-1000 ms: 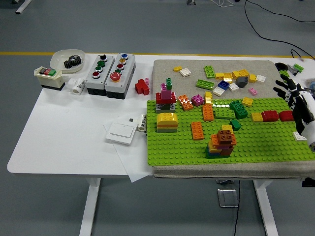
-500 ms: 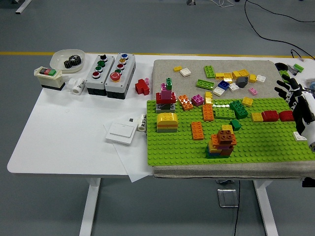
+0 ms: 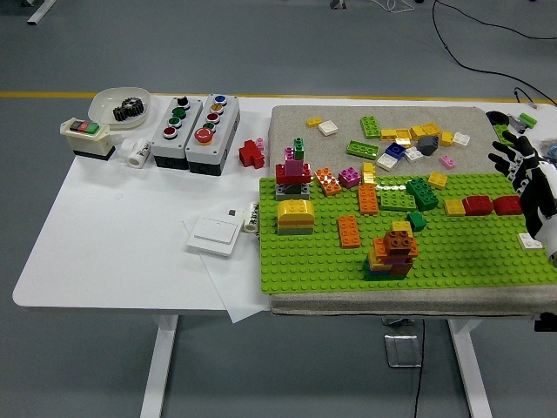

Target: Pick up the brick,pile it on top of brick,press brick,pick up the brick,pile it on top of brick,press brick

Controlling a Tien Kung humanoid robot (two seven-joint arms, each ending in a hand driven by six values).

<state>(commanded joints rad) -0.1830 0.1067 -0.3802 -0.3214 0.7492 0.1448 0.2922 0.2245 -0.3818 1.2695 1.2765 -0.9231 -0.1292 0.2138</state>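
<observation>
Orange brick point(image 3: 348, 231) lies flat on the green baseplate point(image 3: 470, 261), long axis running away from me, beside the stacked tower point(image 3: 393, 252). A white bowl point(image 3: 113, 104) on the bench point(image 3: 113, 235) holds a black gear point(image 3: 128, 108). The right hand point(image 3: 522, 170) hovers at the plate's right edge, fingers spread, holding nothing.

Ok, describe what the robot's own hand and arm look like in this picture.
Only the right hand shows, at the right edge: slim black fingers with pale, whitish segments at the joints. Behind it, the forearm is black with white panels. No cable or marking on it is legible. The left arm is out of view.
</observation>
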